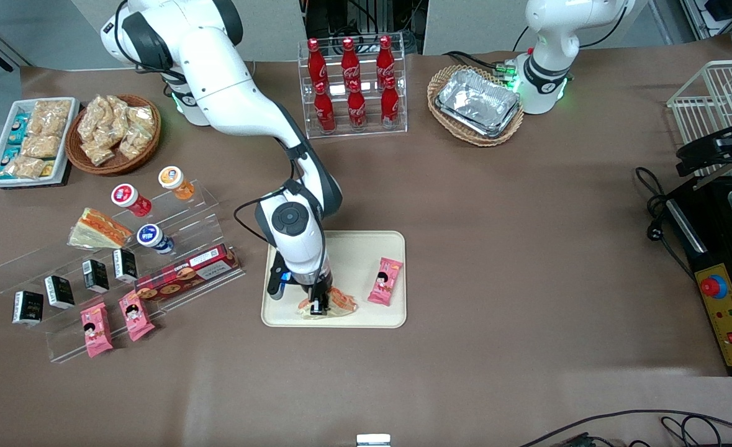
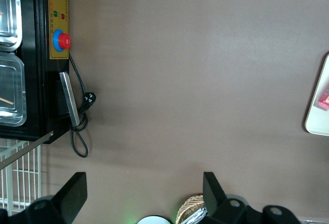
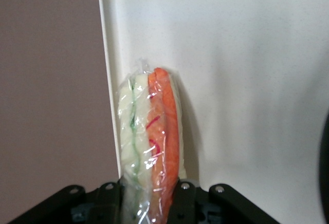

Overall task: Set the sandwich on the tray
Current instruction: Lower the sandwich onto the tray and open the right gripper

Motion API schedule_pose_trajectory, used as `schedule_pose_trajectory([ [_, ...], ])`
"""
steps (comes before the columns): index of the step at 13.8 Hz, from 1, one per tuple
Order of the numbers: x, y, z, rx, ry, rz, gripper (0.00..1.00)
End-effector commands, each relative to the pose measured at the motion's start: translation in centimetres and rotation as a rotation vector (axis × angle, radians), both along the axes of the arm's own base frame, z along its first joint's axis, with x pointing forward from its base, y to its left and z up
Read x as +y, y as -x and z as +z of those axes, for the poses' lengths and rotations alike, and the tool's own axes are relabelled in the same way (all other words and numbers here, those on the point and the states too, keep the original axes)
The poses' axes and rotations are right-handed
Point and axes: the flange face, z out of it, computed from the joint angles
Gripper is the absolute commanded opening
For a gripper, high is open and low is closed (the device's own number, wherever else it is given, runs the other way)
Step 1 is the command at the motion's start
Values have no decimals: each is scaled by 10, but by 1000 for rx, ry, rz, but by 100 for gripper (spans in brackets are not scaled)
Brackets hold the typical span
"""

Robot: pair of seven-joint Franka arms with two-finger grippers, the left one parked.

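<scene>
The cream-beige tray [image 1: 356, 257] lies in the middle of the table; its rim also shows in the left wrist view [image 2: 316, 121]. A plastic-wrapped sandwich [image 1: 343, 305] with white, green and orange layers is at the tray's edge nearest the front camera, toward the working arm's corner. My right gripper [image 1: 318, 306] is directly over it and opening. In the right wrist view the sandwich [image 3: 151, 126] stands on its edge just inside the tray's [image 3: 247, 70] rim, between the black fingers [image 3: 184, 199] of the gripper [image 3: 149, 203]. Whether it rests on the tray I cannot tell.
A pink snack packet [image 1: 385, 281] lies on the tray beside the sandwich. Another sandwich [image 1: 99, 228] sits on the clear acrylic shelf [image 1: 204, 214] with cups, cartons and packets. A cola bottle rack [image 1: 353, 87], a foil-tray basket [image 1: 476, 104] and a control box [image 1: 729, 310] also stand on the table.
</scene>
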Motion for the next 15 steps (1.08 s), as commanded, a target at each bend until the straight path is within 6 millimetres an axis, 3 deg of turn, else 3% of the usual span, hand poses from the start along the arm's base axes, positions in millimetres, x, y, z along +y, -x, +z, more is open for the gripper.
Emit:
schedule_pose_trajectory([
  [1, -2, -10, -13, -33, -13, 4, 29],
  [3, -4, -11, -14, -32, -13, -1, 52],
  [4, -14, -17, -14, -32, -16, -18, 80],
  [5, -21, -22, -14, -30, -19, -33, 100],
  [8, -18, -22, -4, -38, -29, -33, 100],
  [10, -12, -21, 17, -51, -50, -33, 100],
  [13, -11, -16, 65, -13, -57, -26, 100],
  [15, -14, -11, 108, 13, -52, 30, 100],
])
